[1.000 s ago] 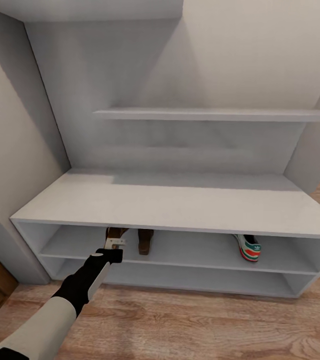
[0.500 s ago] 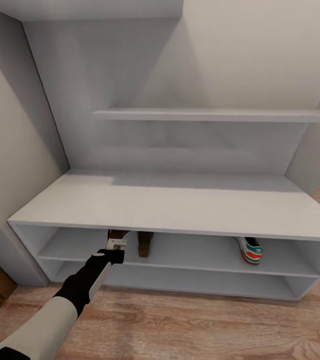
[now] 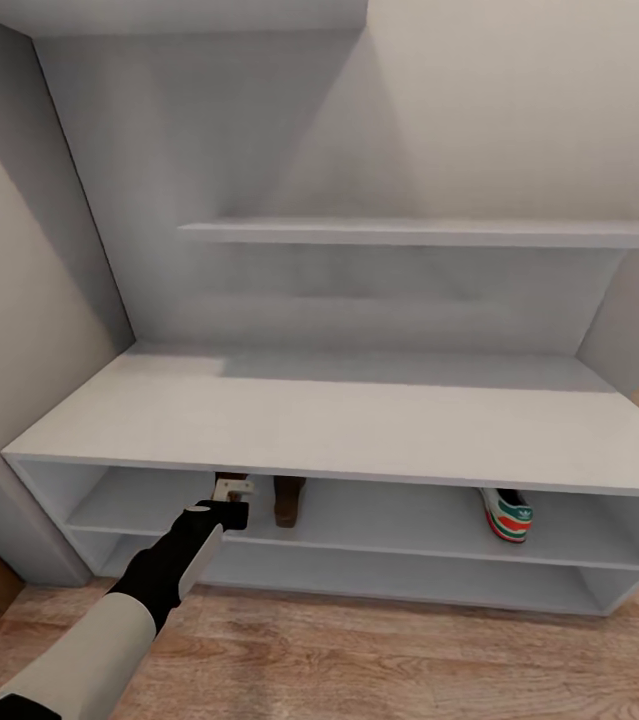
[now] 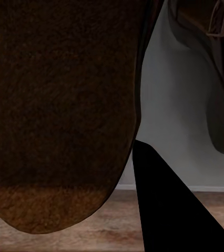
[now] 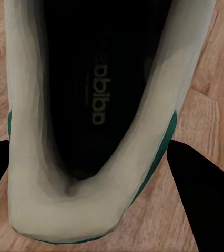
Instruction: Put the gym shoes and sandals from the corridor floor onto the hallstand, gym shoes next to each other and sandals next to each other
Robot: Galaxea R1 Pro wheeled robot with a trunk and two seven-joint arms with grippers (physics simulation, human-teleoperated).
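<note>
Two sandals (image 3: pixel 289 498), two sneakers (image 3: pixel 507 514). Left gripper (image 3: pixel 231 492) pinches one sandal (image 4: pixel 59 115); right fingers (image 5: pixel 206 199) pinch a sneaker (image 5: pixel 91 121) at six o'clock.

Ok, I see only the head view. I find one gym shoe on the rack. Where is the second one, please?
Observer: The right wrist view shows it. The second gym shoe is held between the fingers of the right pincer, with the wood floor behind it.
Operator: And the left pincer, is it closed on the sandal?
Observer: I cannot tell. The left wrist view shows the sandal's sole very close, beside one dark finger.
</note>
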